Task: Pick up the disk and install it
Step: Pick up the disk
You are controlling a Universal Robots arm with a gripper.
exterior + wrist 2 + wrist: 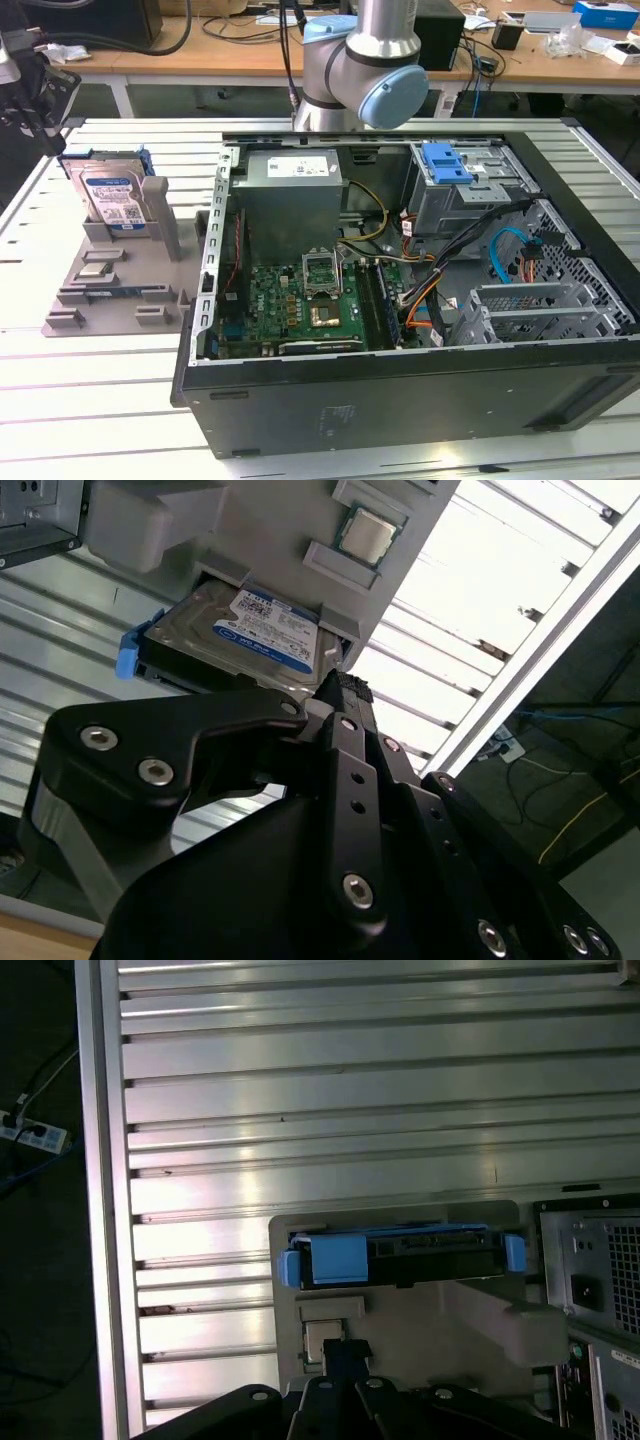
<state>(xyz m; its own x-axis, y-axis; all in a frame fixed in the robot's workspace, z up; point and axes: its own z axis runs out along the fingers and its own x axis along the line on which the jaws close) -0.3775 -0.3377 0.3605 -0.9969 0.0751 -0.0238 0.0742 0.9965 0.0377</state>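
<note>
**Clenched gripper, loosely propped disk: where it could go wrong**

The gripper (338, 685) is to the exterior view's left of the grey stand (110, 290) and a little above it. Its fingers are clenched together on nothing. If it came down like this, it would probably butt the disk rather than straddle it.

The disk (112, 195) has not been picked up. It leans label-outward in the stand's rear slot, with its blue bracket (335, 1258) sticking out at both ends. It seems only to rest in the slot, so a sideways push could tip it out onto the slatted table (100, 400). A grip on the plastic bracket alone might flex and slip.

A small silver chip (367, 532) lies in a pocket of the same stand, close to the line of the gripper's tip in both wrist views. A careless approach could knock it loose.

To the exterior view's right of the stand is the open computer case (400, 400). Farthest from the stand is the metal cage with a blue latch (445, 165). Loose cables (500, 250) run just below that cage and could snag a carried disk. A tilted entry would likely jam the bracket against the cage.
</note>
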